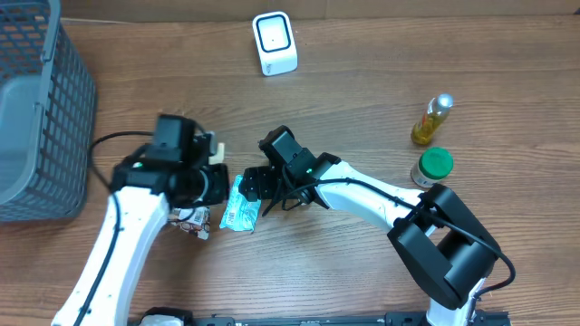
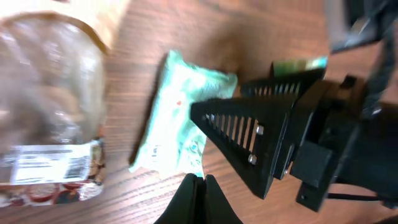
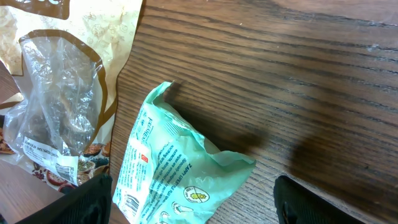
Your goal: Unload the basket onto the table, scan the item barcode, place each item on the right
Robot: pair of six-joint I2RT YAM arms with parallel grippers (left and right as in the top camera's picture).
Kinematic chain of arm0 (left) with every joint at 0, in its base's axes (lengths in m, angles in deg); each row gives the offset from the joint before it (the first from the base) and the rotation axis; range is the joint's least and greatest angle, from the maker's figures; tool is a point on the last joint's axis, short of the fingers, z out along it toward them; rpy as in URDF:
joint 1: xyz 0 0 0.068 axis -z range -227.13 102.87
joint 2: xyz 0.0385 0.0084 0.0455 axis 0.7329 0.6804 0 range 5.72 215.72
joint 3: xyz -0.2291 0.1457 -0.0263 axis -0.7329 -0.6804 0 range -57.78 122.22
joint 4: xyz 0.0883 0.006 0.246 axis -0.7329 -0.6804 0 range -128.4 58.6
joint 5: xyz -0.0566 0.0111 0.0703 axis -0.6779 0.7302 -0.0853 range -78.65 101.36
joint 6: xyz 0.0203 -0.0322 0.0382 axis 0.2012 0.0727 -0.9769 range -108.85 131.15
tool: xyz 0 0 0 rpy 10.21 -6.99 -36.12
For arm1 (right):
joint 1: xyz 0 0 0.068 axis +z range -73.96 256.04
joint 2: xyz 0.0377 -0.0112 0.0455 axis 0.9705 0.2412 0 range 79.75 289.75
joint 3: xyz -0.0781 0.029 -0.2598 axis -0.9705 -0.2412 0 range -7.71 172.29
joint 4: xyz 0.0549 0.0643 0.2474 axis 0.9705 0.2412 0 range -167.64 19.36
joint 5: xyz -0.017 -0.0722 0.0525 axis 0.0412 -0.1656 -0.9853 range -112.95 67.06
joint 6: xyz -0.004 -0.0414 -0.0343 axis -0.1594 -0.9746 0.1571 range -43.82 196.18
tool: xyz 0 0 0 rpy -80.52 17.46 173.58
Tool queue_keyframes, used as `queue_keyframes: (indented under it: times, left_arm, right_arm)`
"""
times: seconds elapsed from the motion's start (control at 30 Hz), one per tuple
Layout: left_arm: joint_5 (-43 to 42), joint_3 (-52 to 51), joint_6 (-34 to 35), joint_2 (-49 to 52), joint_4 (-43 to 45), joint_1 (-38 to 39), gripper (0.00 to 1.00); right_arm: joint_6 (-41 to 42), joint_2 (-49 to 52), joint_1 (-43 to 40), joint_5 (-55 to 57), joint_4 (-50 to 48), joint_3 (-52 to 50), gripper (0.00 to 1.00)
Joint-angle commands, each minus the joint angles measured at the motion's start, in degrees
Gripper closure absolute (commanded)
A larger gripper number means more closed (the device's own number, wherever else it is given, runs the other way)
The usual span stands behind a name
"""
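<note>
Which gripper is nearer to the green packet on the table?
Right. The right gripper hangs open directly over the green packet, straddling it. The left gripper, shut, sits just beside the packet's edge.

We see a mint-green packet (image 3: 180, 174) with dark print, a clear snack bag (image 3: 62, 112) trimmed in brown, a dark brown wood-grain table (image 3: 280, 74), a grey grid-patterned basket (image 1: 68, 100), a white scanner (image 1: 274, 43) and a green-capped jar (image 1: 432, 167).

Mint-green foil packet (image 1: 240, 210) flanked by left gripper (image 1: 219, 188) and right gripper (image 1: 254, 190). Wooden table (image 1: 362, 91) toward white boxy scanner (image 1: 274, 43) open.
</note>
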Motion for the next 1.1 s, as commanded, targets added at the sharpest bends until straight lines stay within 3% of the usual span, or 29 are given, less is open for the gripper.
queue_keyframes:
  times: [0.0,0.23,0.27,0.3,0.33,0.4,0.43,0.53,1.07]
  left_arm:
    - [-1.62,-2.71,1.11,-4.17,0.59,-3.02,0.96]
    - [0.07,-11.28,1.44,-5.27,4.76,-4.94,0.96]
    - [-0.02,-12.02,1.46,-5.16,5.22,-4.94,0.85]
    - [0.0,-12.68,1.55,-5.01,5.49,-4.94,0.86]
    - [-0.02,-13.0,1.75,-4.85,6.36,-4.94,0.96]
    - [-0.26,-13.07,1.66,-4.7,6.97,-4.92,0.95]
    - [-0.17,-13.07,1.66,-4.7,6.86,-4.94,0.87]
    - [-0.02,-13.55,1.66,-4.52,7.04,-4.61,0.92]
    - [-3.34,-16.0,1.16,6.91,14.47,-1.38,0.96]
  right_arm:
    - [0.09,0.24,0.22,-0.42,-0.57,-0.11,0.2]
    - [-0.04,0.24,0.22,-0.42,-1.03,-0.11,0.19]
    - [-0.11,0.24,0.22,-0.42,-1.05,-0.11,0.2]
    - [-0.11,0.24,0.22,-0.37,-1.05,-0.11,0.2]
    - [-0.09,0.24,0.22,-0.24,-1.05,-0.11,0.2]
    - [-0.09,0.28,0.22,0.11,-1.09,-0.11,0.2]
    - [-0.09,0.37,0.22,0.39,-1.2,-0.11,0.2]
    - [-0.04,1.09,0.22,0.79,-1.27,-0.11,0.21]
    - [-0.07,3.72,0.22,-1.22,-4.15,-0.11,0.21]
